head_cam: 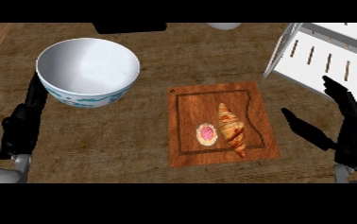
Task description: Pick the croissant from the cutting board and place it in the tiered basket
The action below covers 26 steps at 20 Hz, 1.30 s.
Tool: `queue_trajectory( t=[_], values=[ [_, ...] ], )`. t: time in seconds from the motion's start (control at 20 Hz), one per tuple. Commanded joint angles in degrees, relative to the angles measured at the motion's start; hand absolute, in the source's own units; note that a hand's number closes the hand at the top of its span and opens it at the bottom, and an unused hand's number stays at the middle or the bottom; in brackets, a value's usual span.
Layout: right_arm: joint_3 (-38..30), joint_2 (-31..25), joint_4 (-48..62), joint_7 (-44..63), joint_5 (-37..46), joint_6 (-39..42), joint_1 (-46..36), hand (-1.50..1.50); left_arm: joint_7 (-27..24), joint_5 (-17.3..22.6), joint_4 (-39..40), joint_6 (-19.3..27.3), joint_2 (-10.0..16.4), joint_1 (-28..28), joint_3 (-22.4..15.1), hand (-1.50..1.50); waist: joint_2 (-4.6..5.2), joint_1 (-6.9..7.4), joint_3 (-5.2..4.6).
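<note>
Croissant [231, 132] lies on the board [202, 105] at centre right, beside a small tart [207, 133]. Right hand [343, 133], at the right edge, is wide open, touching nothing. Left hand [24, 119] rests open at left edge. Basket [317, 53] stands upper right.

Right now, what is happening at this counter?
Nothing is being held yet. The croissant lies on the cutting board, beside a small pink-centred pastry. The right hand is open to the right of the board, its fingers straight, not touching the croissant. The white tiered basket stands behind that hand. The left hand rests open at the left edge, next to a white bowl.
</note>
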Motion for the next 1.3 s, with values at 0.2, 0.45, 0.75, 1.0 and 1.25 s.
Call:
queue_trajectory(
  t=[0.2,0.45,0.75,1.0,1.25],
  values=[
    [9.2,-11.6,-11.3,23.0,17.3,8.3,8.0,-1.5,1.7,-1.0,0.2,-1.2,-0.1,-2.4,-1.3,0.0,0.69,1.86,-0.53],
    [13.5,-16.3,-19.3,40.2,22.2,20.9,5.6,-1.5,4.0,-1.5,0.4,-1.4,-0.4,-4.8,-2.0,0.0,0.93,3.27,-0.58],
    [16.9,-10.8,-23.7,65.9,27.1,34.0,-9.0,-1.5,2.3,-2.0,0.6,-3.2,-1.0,-5.1,-2.8,0.0,1.31,6.64,-0.21],
    [20.4,-4.2,-21.5,75.6,27.5,41.3,-14.1,-1.5,4.7,-2.9,0.8,-2.4,-2.0,-6.7,-3.2,0.0,1.14,5.98,-0.05],
    [22.3,3.2,-15.5,77.3,29.3,45.0,-15.7,-1.5,4.3,-3.6,2.5,-1.7,-3.4,-7.5,-3.2,0.0,1.05,5.28,-0.07]
  ],
)
